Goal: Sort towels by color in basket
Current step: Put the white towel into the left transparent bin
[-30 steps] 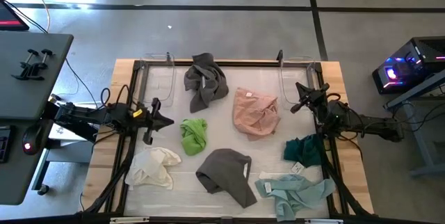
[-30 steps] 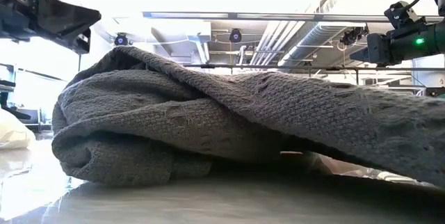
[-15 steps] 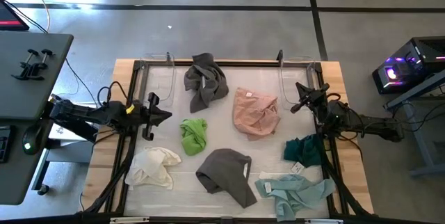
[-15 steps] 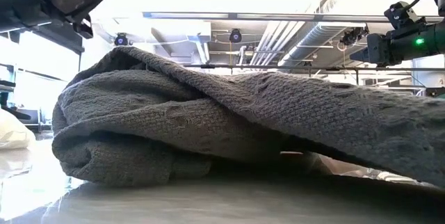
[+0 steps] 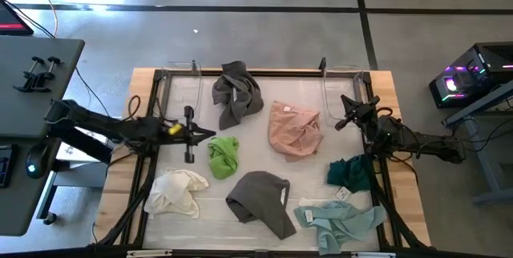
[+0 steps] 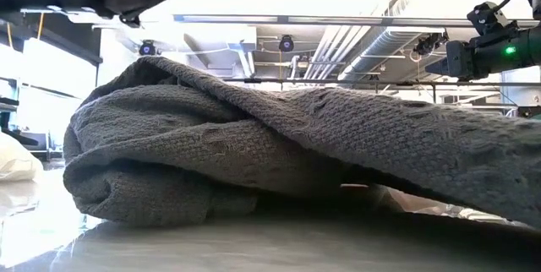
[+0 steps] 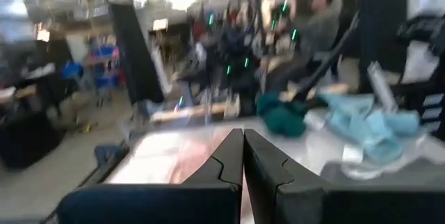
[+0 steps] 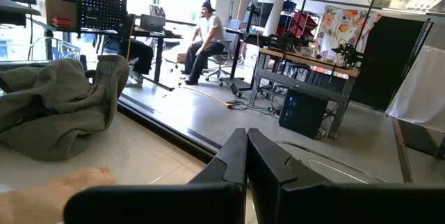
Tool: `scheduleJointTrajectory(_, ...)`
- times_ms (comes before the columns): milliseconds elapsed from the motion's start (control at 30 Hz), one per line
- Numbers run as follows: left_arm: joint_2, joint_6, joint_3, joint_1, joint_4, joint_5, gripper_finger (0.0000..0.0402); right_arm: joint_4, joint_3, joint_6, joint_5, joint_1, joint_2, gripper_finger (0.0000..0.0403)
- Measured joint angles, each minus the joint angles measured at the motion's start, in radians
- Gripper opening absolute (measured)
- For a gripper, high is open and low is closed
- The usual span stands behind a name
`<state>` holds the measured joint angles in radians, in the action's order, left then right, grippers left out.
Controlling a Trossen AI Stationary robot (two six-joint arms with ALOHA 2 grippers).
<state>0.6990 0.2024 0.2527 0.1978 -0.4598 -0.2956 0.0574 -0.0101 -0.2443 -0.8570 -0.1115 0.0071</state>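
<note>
The table (image 5: 405, 202) carries a clear-walled work area holding all seven towels, none of them gripped.

Largest item is the near dark grey towel (image 5: 260, 200), which fills the low view (image 6: 279, 154) as a bunched knit mound; it lies well toward the near edge from the left gripper's fingertips, beyond the lime green one. The far dark grey towel (image 5: 236, 92) sits crumpled near the back rail, off to the side of those fingertips, and shows in the right wrist view (image 8: 55, 109) to one side of the right fingers. The pink towel (image 5: 295, 128) lies between the two grippers, nearer the right one. The pale mint towel (image 5: 341, 222) lies at the near right corner; the dark teal towel (image 5: 351, 173) sits just behind it, near the right arm. The cream towel (image 5: 176, 191) lies at the near left, to the side of the left fingers. The lime green towel (image 5: 224, 155) is smallest and lies just ahead of the left fingertips.

The left gripper (image 5: 207, 135) hangs above the surface (clear of the cloths in the low view), fingers pressed together in its wrist view (image 7: 243, 156). The right gripper (image 5: 343, 123) waits at the right edge beside the pink towel, fingers likewise closed with nothing between them (image 8: 246, 156).
</note>
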Motion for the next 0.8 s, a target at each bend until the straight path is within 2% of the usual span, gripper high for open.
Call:
scheduleJointTrajectory(167, 0.140, -0.135, 0.185, 0.099, 0.306, -0.269, 0.0000, 0.000, 0.000, 0.000, 0.000, 0.000, 0.000, 0.0000)
scheduleJointTrajectory(267, 0.220, -0.204, 0.298, 0.167, 0.496, -0.360, 0.0000, 0.000, 0.000, 0.000, 0.000, 0.000, 0.000, 0.0000)
scheduleJointTrajectory(500, 0.312, -0.302, 0.447, 0.295, 0.637, -0.394, 0.0000, 0.000, 0.000, 0.000, 0.000, 0.000, 0.000, 0.0000)
scheduleJointTrajectory(800, 0.317, -0.658, 0.725, 0.399, 1.168, -0.383, 0.0000, 0.000, 0.000, 0.000, 0.000, 0.000, 0.000, 0.0000)
